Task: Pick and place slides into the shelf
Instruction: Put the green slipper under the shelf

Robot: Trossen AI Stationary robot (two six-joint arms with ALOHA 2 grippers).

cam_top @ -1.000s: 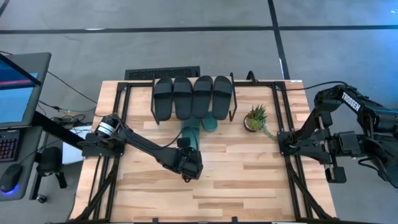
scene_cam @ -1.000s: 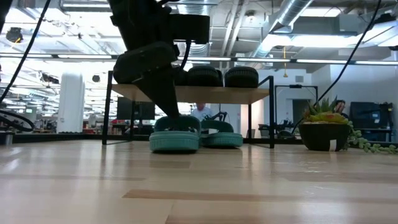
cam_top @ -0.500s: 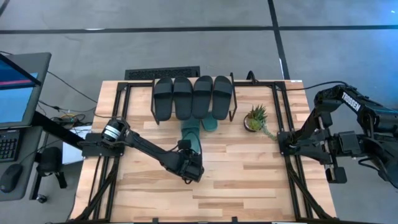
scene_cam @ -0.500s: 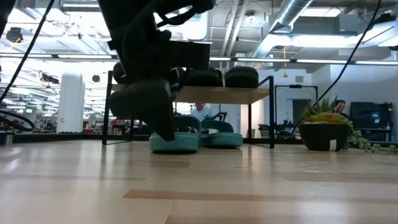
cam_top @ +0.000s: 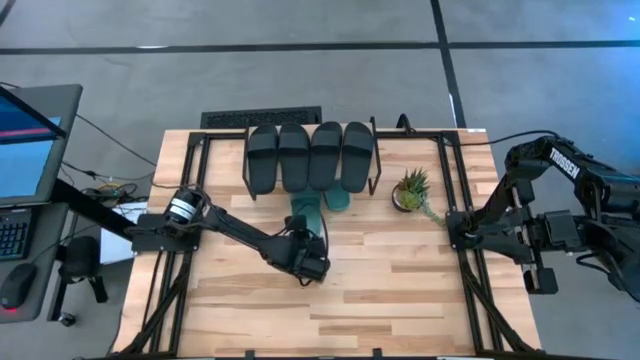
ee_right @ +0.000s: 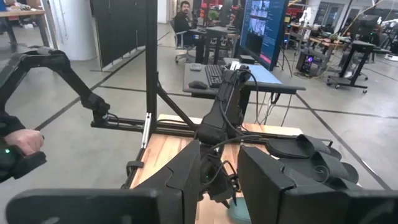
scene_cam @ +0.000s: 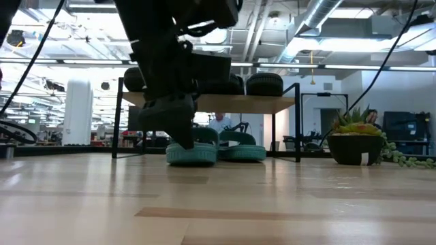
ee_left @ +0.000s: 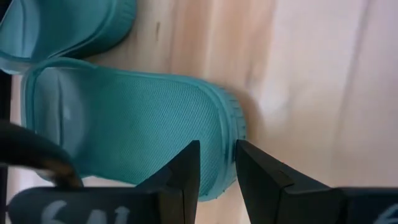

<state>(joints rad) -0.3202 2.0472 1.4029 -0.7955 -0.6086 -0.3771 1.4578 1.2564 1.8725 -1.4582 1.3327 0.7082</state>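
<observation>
The low rack with a light wooden plank top and black wire legs (cam_top: 311,160), the shelf, carries four black rubber slides (cam_top: 310,155) side by side. Just in front of it on the wooden desk (cam_top: 400,280) lie two teal green rubber slides (cam_top: 306,212), their toes tucked under the plank.

Over the last second the left tool (cam_top: 310,262) has edged closer to the shelf, onto the heel of the nearer teal slide (ee_left: 130,130). Its fingers (ee_left: 186,171) stand narrowly apart, empty, apparently straddling the heel rim, though contact is hard to judge. A grasp looks imminent.

The right tool (ee_right: 219,180), narrowly parted and empty, waits well right of the shelf.
</observation>
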